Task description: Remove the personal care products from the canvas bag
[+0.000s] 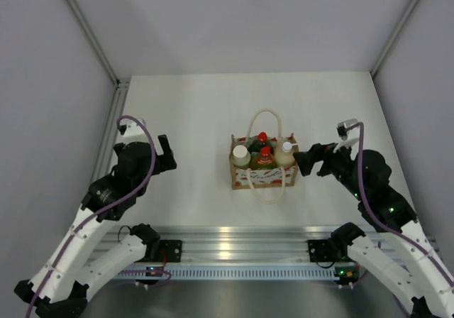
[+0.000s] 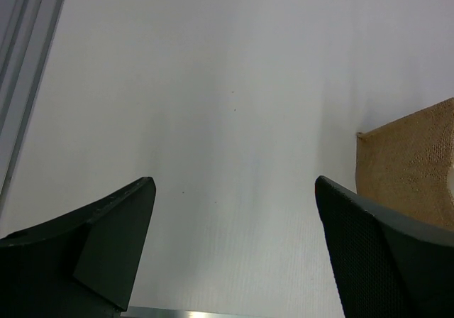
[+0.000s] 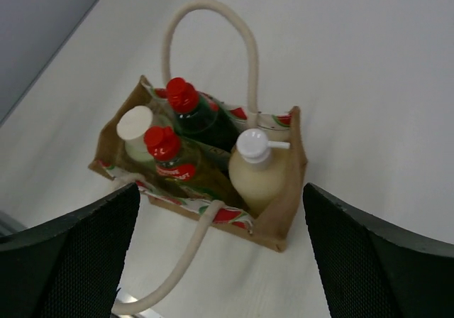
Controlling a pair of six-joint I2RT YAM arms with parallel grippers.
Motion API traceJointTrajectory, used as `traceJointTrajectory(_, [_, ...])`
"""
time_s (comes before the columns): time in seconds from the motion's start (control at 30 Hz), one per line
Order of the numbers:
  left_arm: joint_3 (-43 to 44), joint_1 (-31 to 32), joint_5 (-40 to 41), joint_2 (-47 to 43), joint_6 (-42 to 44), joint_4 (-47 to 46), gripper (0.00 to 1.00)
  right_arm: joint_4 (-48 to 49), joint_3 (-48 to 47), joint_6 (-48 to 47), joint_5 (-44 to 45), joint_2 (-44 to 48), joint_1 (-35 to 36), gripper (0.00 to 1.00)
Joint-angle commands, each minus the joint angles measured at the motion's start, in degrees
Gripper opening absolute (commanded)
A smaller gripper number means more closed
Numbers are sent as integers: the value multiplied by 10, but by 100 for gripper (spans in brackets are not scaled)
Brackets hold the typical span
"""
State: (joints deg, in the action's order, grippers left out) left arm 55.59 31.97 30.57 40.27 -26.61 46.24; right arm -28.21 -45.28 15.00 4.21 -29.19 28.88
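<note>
The canvas bag (image 1: 245, 182) stands upright mid-table with its rope handles splayed front and back. Inside it stand several personal care products: a pale bottle with a white cap (image 3: 135, 126), a dark green bottle with a red cap (image 3: 202, 119), a yellow bottle with a red cap (image 3: 164, 144) and a cream bottle with a white nozzle (image 3: 254, 172). My right gripper (image 3: 220, 190) hovers open just right of the bag (image 3: 287, 218), near the cream bottle (image 1: 285, 155), touching nothing. My left gripper (image 2: 234, 183) is open over bare table, well left of the bag (image 2: 418, 162).
The near rope handle (image 3: 174, 272) lies slack on the table toward the arms' metal rail (image 1: 234, 243). White walls close in the table on the left, the right and the far side.
</note>
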Motion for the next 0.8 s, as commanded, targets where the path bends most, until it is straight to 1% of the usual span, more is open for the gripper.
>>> traceJointTrajectory(0.0, [-6, 1, -10, 16, 0, -29, 98, 136, 20, -9, -132, -31, 24, 93])
traceJointTrajectory(0.03, [-7, 1, -16, 18, 2, -28, 98, 148, 25, -10, -131, -42, 33, 91])
traceJointTrajectory(0.07, [-9, 1, -20, 24, 2, -28, 98, 160, 30, -20, -122, -48, 56, 90])
traceJointTrajectory(0.13, [-9, 1, -28, 27, 2, -30, 98, 198, 38, -31, -104, -68, 86, 89])
traceJointTrajectory(0.17, [-10, 1, -28, 29, 2, -30, 98, 212, 42, -48, -80, -75, 119, 89])
traceJointTrajectory(0.23, [-11, 1, -31, 30, 3, -32, 98, 239, 41, -65, -44, -109, 152, 88])
traceJointTrajectory(0.27, [-12, 2, -33, 30, 4, -34, 98, 249, 42, -88, 0, -119, 181, 85])
traceJointTrajectory(0.3, [-13, 1, -38, 30, 6, -35, 98, 260, 43, -96, 22, -145, 192, 83])
traceJointTrajectory(0.33, [-13, 1, -41, 30, 7, -35, 98, 284, 46, -99, 56, -157, 198, 82])
traceJointTrajectory(0.37, [-14, 1, -45, 30, 8, -36, 98, 304, 51, -103, 64, -169, 201, 78])
traceJointTrajectory(0.5, [-15, 1, -51, 26, 9, -39, 98, 375, 72, -97, 118, -225, 200, 70])
traceJointTrajectory(0.63, [-18, 1, -60, 26, 12, -42, 98, 403, 71, -82, 120, -270, 200, 62])
traceJointTrajectory(0.73, [-19, 1, -67, 28, 13, -46, 98, 425, 82, -74, 107, -283, 201, 55])
traceJointTrajectory(0.77, [-20, 2, -67, 28, 14, -47, 98, 433, 86, -72, 106, -282, 201, 55])
